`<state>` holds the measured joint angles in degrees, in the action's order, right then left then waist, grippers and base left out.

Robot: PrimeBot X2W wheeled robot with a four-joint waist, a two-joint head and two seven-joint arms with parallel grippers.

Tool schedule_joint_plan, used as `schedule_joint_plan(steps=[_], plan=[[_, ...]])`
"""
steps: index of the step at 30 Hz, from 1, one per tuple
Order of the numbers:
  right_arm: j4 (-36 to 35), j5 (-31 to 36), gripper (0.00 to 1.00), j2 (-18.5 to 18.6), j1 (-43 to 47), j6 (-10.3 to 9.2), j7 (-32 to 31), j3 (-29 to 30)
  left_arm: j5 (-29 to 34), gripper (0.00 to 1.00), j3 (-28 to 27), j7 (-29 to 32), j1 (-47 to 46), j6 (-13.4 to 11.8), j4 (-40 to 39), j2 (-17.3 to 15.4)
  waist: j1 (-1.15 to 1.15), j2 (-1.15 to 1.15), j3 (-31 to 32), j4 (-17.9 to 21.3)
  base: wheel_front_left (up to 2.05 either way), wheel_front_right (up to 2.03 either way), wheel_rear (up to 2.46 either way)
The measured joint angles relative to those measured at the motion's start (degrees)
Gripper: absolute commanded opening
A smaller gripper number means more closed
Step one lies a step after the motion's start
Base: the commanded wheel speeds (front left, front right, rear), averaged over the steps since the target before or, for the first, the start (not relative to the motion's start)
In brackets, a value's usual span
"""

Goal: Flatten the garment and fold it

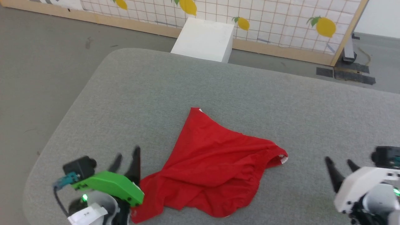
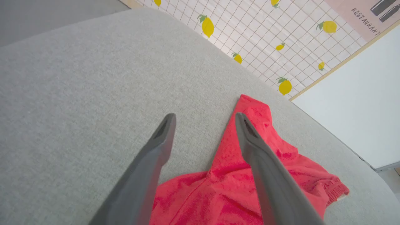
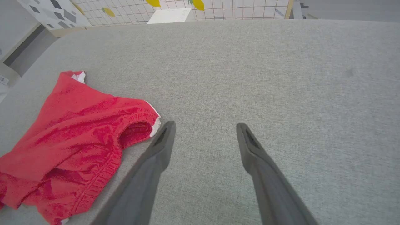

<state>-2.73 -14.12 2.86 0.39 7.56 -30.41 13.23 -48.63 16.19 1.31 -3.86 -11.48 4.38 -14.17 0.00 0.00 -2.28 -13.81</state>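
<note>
Lying crumpled, the garment (image 1: 215, 168) has bare table (image 1: 218, 81) beyond its far edges.

In the head view you have the garment (image 1: 215, 168) lying on the table (image 1: 218, 84), toward its near edge. From the garment, the left gripper (image 1: 127, 153) sits at 8 o'clock, just beside its near-left corner. The right gripper (image 1: 338, 160) is at 3 o'clock, well apart from it. At 12 o'clock, past the table's far edge, a box (image 1: 204, 39) stands on the floor (image 1: 47, 47), with a screen (image 1: 281, 28) behind it.
</note>
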Motion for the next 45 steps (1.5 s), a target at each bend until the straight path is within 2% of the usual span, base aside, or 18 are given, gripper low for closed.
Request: schedule_joint_plan(steps=[2, 5, 8, 12, 23, 35, 36, 37, 38, 45], plan=[[0.5, -0.1, 1.0, 0.0, -0.5, 0.0, 0.0, -2.7, 2.8, 1.0, -0.1, -5.3, -1.0, 2.2, -0.1, -0.9, 0.0, 0.0, -0.3, 0.4, 0.0, 0.0, 0.0], [1.9, -0.2, 1.0, 0.0, -1.6, 0.0, -0.1, -6.7, 7.8, 1.0, 0.3, -12.6, -1.8, 4.1, 0.2, -1.8, 0.0, 0.0, -0.8, 0.7, 0.0, 0.0, 0.0], [3.7, -0.8, 1.0, 0.0, -3.7, 0.0, -0.4, -10.3, 11.5, 1.0, 0.1, -15.4, -2.1, 5.0, 0.5, -1.6, 0.0, 0.0, -1.6, 0.9, 0.0, 0.0, 0.0], [6.9, 0.3, 1.0, 0.0, -8.0, 0.0, -0.3, -12.9, 14.6, 1.0, -1.2, -15.9, -2.8, 6.7, 0.2, 0.8, 0.0, 0.0, -3.2, 0.8, 0.0, 0.0, 0.0], [16.3, 7.1, 1.0, 0.0, -15.1, 0.0, 0.3, -13.5, 21.9, 1.0, -7.6, -16.1, -3.3, 11.8, -1.2, 7.6, 0.0, 0.0, -7.9, -0.4, 0.0, 0.0, 0.0], [19.3, 10.3, 1.0, 0.0, -16.1, -0.01, -0.8, -15.2, 23.5, 1.0, -9.9, -16.1, -3.5, 15.2, -0.1, 10.6, 0.0, 0.0, -10.2, -1.3, 0.0, 0.0, 0.0], [19.4, 10.3, 0.55, 0.1, -16.2, -0.01, -0.9, -15.3, 23.6, 1.0, -9.9, -16.1, -3.6, 15.5, 0.1, 10.6, -0.01, 0.0, -10.2, -1.3, 0.0, 0.0, 0.0], [19.4, 10.3, 0.18, 0.1, -16.3, -0.01, -0.9, -15.4, 23.8, 1.0, -9.9, -16.1, -3.7, 15.6, 0.3, 10.7, 0.0, 0.0, -10.2, -1.4, 0.0, 0.0, 0.0], [19.4, 10.2, 0.0, 0.1, -16.3, -0.01, -1.0, -15.6, 24.0, 1.0, -10.0, -16.1, -3.8, 15.7, 0.5, 10.8, 0.0, 0.0, -10.3, -1.5, 0.0, 0.0, 0.0], [18.1, 9.7, 0.0, 0.0, -15.9, 0.0, -1.7, -15.9, 24.0, 1.0, -10.4, -16.1, -3.9, 16.4, 1.4, 11.0, 0.0, 0.0, -9.7, -1.6, 0.0, 0.0, 0.0]])
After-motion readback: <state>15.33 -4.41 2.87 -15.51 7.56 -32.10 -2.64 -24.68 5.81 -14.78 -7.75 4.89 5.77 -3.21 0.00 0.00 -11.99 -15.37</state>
